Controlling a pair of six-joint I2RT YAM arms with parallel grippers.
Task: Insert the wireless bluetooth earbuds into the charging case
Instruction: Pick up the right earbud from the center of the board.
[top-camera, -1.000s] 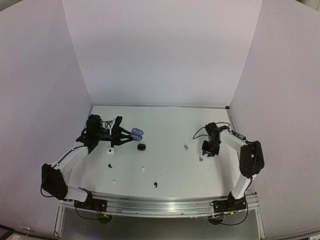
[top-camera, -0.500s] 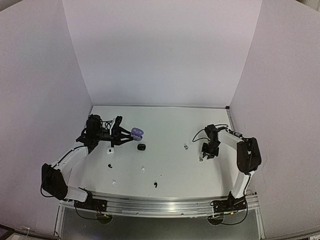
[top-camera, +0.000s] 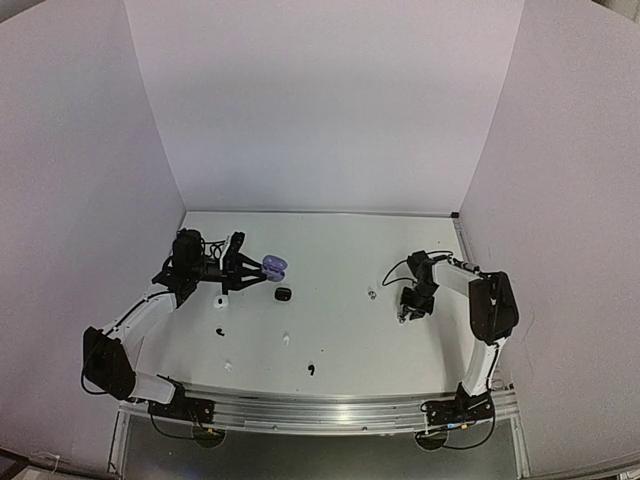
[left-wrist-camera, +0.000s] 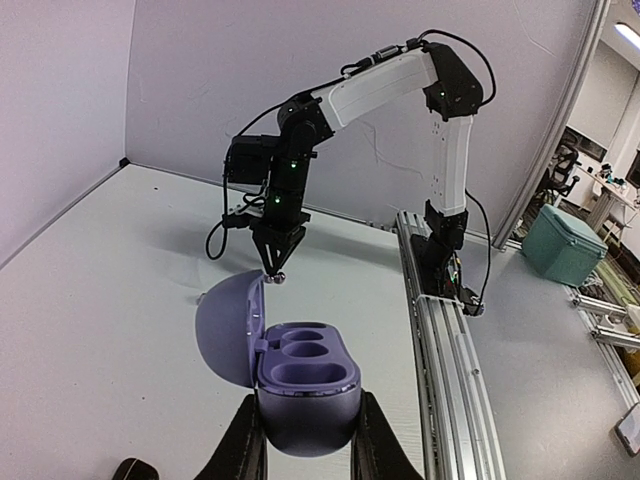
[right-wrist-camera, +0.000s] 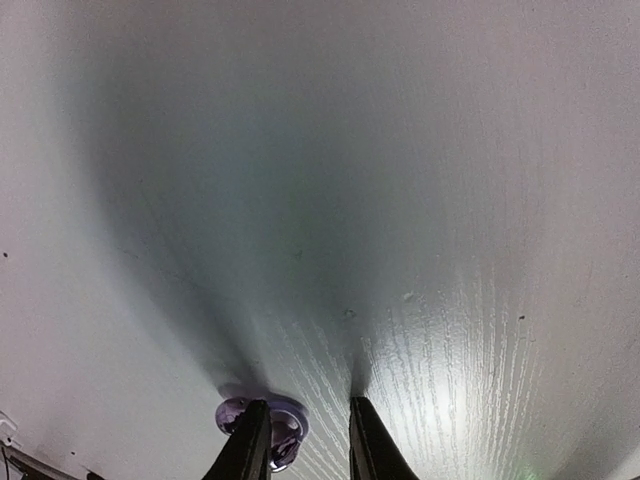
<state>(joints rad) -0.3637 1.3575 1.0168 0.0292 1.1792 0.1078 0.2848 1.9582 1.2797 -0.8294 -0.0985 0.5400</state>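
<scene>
Two grippers in view. Left gripper (left-wrist-camera: 305, 455) is clamped on an open purple pebble-shaped plastic charging case (left-wrist-camera: 308, 385), one finger on each side of its base. It holds the case up above the white table (top-camera: 330, 240) at back left. The lid is hinged up to the left in the left wrist view. Both wells inside are bare, no bud seated.

Right gripper (right-wrist-camera: 308, 445) points straight down at the table on the right side. Its fingers are a narrow gap apart, nothing pinched. A small silvery grey bean-shaped plastic earbud (right-wrist-camera: 287, 422) lies on the table against the inner side of the finger on the left of the right wrist view. It is partly hidden behind that finger and clear of the other one. Cannot tell if the fingertips touch the table.

Second silvery grey earbud (top-camera: 371, 294) is on the table near the right gripper, toward the centre. Black pebble-shaped case (top-camera: 284, 294) sits on the table just in front of the held purple case. Small white item (top-camera: 222, 301) lies by the left arm, too small to identify.

Loose on the front-left table, well apart from each other: left black earbud (top-camera: 219, 332), front black earbud (top-camera: 311, 370), middle white earbud (top-camera: 287, 340), front white earbud (top-camera: 228, 366).
</scene>
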